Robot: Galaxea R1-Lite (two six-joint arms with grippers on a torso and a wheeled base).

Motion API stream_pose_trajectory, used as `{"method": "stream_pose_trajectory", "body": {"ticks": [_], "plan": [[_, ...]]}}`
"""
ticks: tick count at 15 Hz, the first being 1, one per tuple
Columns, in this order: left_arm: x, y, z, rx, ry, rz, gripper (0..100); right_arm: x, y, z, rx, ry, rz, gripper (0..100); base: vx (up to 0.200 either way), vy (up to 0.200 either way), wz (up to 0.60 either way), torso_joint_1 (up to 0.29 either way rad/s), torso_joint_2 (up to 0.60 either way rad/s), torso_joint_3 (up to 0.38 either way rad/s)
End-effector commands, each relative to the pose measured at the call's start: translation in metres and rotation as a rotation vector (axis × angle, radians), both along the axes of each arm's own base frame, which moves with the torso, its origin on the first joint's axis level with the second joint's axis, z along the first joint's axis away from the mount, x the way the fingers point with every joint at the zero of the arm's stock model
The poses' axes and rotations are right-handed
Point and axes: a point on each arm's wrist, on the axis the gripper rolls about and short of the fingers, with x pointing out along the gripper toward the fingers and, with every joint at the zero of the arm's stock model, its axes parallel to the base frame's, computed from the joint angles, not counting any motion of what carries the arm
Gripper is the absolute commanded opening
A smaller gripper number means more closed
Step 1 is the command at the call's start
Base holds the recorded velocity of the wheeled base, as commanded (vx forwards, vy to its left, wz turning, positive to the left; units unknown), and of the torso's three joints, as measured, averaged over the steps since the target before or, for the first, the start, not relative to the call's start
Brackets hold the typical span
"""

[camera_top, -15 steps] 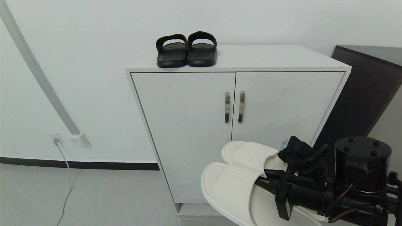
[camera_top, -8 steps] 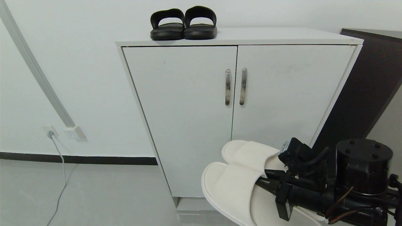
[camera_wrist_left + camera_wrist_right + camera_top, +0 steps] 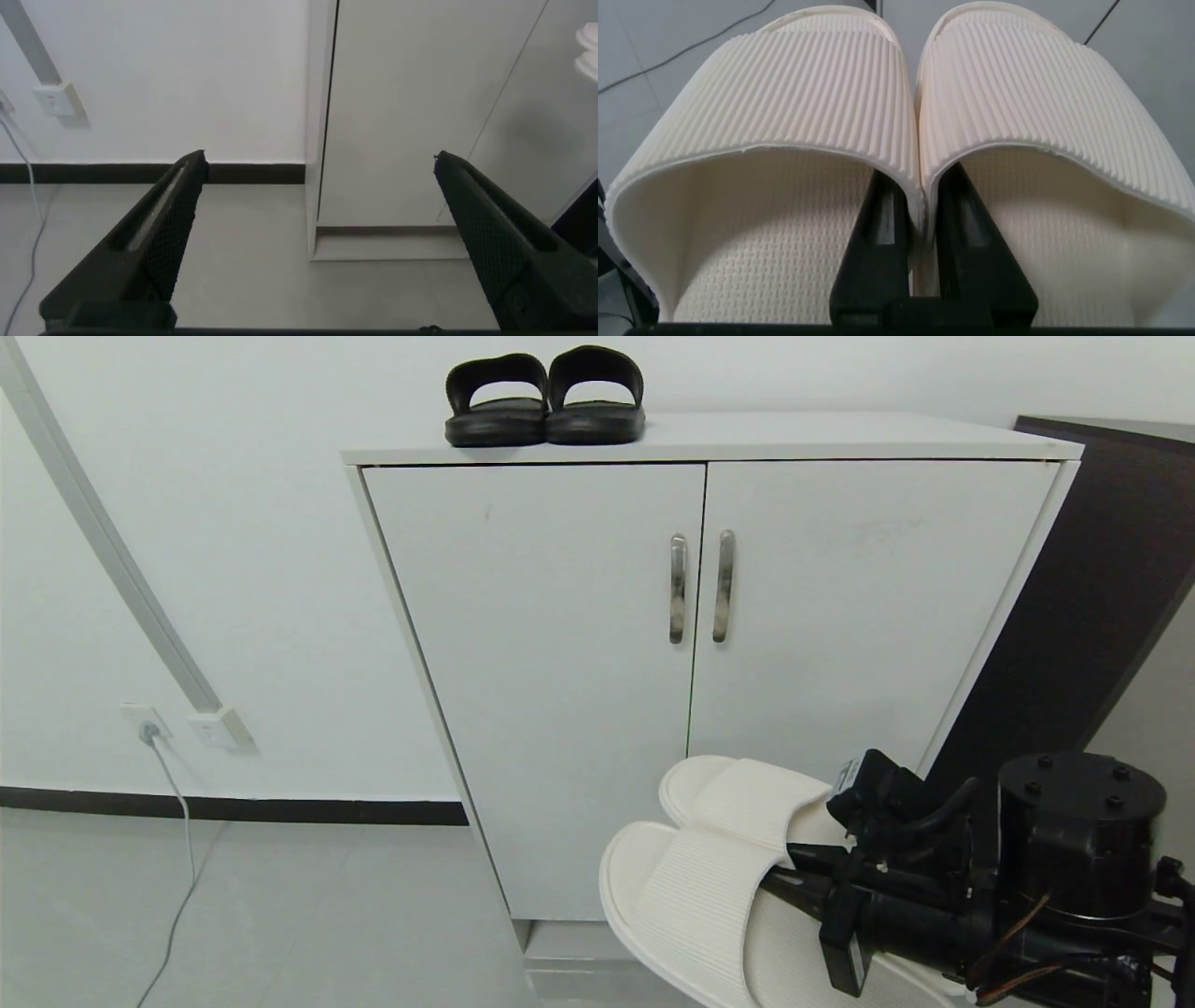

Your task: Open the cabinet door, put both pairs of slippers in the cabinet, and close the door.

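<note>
Just before the closed cabinet doors, right gripper pinches the white slippers; left gripper gapes over bare floor.

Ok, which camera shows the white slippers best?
The right wrist view shows both white slippers close up, side by side, with the right gripper pinching their inner walls together. The head view shows them farther off, heels hidden behind the gripper; the left wrist view catches a sliver of them.

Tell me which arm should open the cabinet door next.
Left. The left gripper is open and empty, facing the shut cabinet door; the right gripper is shut on the white slippers, one finger inside each.
</note>
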Motion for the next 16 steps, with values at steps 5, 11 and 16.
{"method": "stream_pose_trajectory", "body": {"ticks": [5,11,16], "plan": [[0.011,-0.001,0.080,-0.082,0.010,-0.103,100,-0.002,0.000,-0.003,-0.020,-0.009,0.007,0,0.000,0.000,0.00,0.000,0.00,0.000],[0.073,-0.012,0.151,-0.116,0.102,-0.453,100,-0.003,-0.001,-0.002,-0.028,-0.022,-0.001,0,0.000,0.000,0.00,0.000,0.00,0.000],[0.148,-0.030,0.186,-0.120,0.175,-0.589,100,-0.003,-0.001,-0.001,-0.026,-0.025,-0.004,0,0.000,0.000,0.00,0.000,0.00,0.000]]}}
